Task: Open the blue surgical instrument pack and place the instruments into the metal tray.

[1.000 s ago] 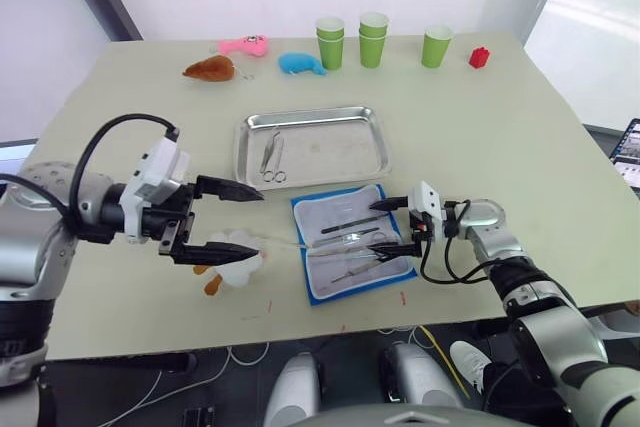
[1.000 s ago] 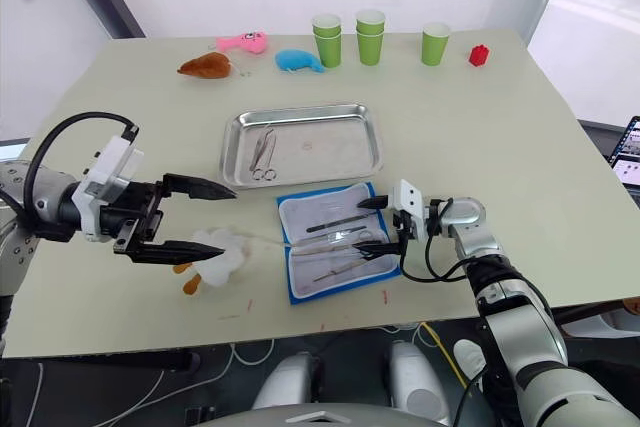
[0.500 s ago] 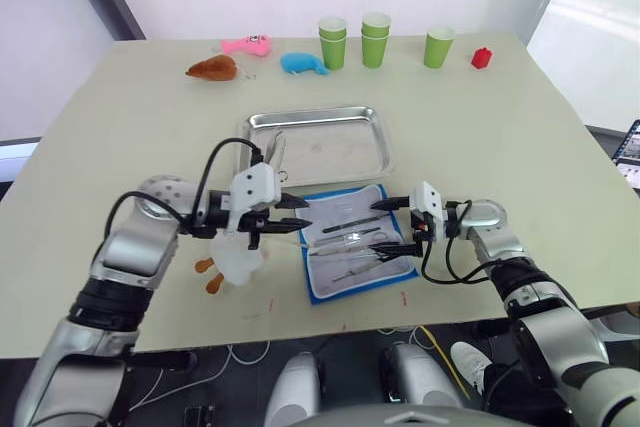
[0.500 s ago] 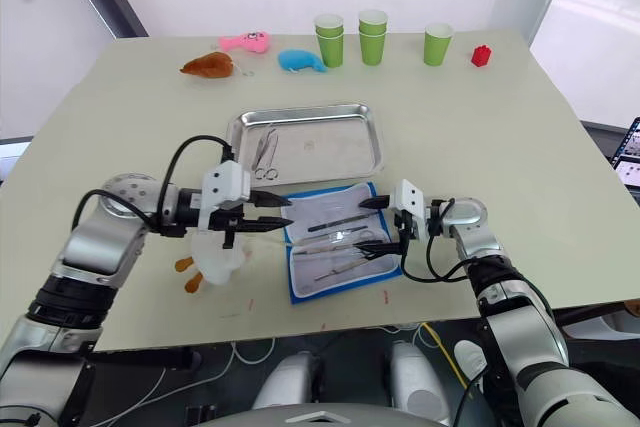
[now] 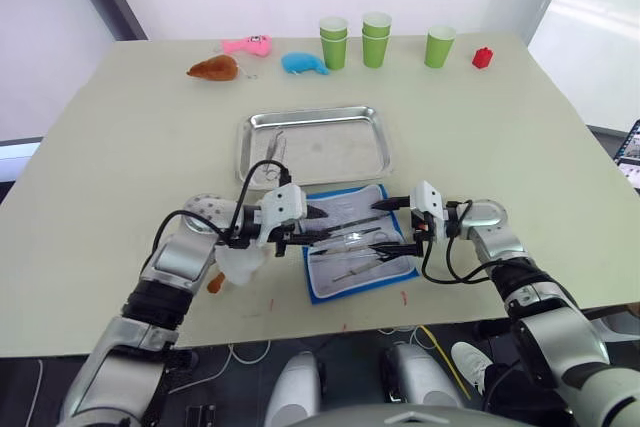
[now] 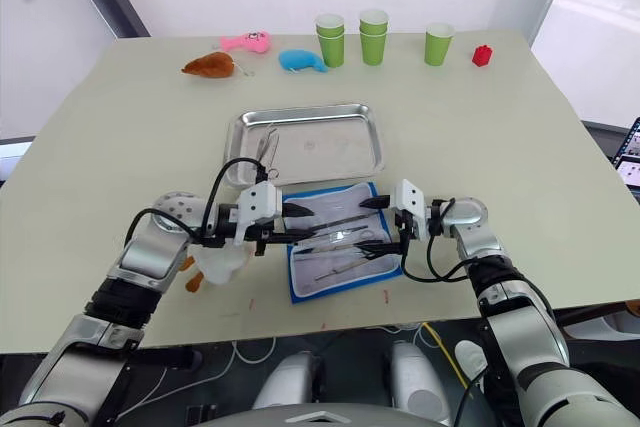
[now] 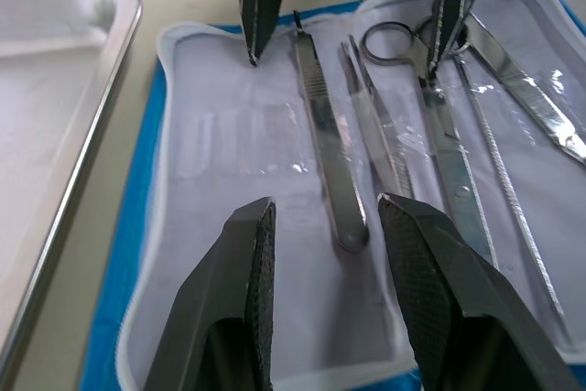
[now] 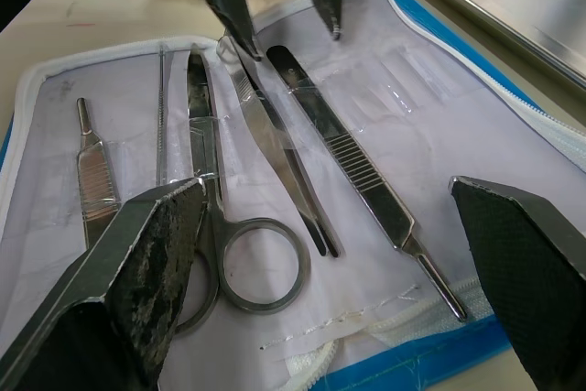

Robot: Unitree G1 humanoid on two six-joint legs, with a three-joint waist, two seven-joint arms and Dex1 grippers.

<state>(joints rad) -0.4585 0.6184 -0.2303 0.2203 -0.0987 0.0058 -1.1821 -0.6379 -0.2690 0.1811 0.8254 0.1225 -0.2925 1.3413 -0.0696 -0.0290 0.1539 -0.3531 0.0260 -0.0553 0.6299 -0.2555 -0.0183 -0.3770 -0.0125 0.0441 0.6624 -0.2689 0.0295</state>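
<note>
The blue surgical instrument pack (image 5: 358, 253) lies unfolded near the table's front edge, its whitish lining (image 7: 229, 135) facing up. Several silver instruments rest on the lining: a flat handle (image 7: 322, 153), ring-handled scissors (image 8: 215, 226) and tweezers (image 8: 343, 167). My left gripper (image 5: 318, 227) hovers low over the pack's left edge. It is open with a narrow gap, and its fingers (image 7: 240, 299) straddle the flat handle's end without touching it. At the pack's right edge, facing the left one, my right gripper (image 5: 378, 226) stands wide open. Behind the pack, the metal tray (image 5: 355, 117) holds a pair of scissors (image 5: 272, 155) and tweezers.
A white plush toy (image 5: 237, 263) lies under my left forearm, left of the pack. Along the far edge stand green cups (image 5: 375, 39) and a small red block (image 5: 482, 57). Pink (image 5: 245, 45), brown (image 5: 212, 69) and blue (image 5: 302, 63) plush toys lie there too.
My left arm has swung in from the table's left side to the pack's left edge, and its fingers have narrowed from wide apart. The right arm has not moved.
</note>
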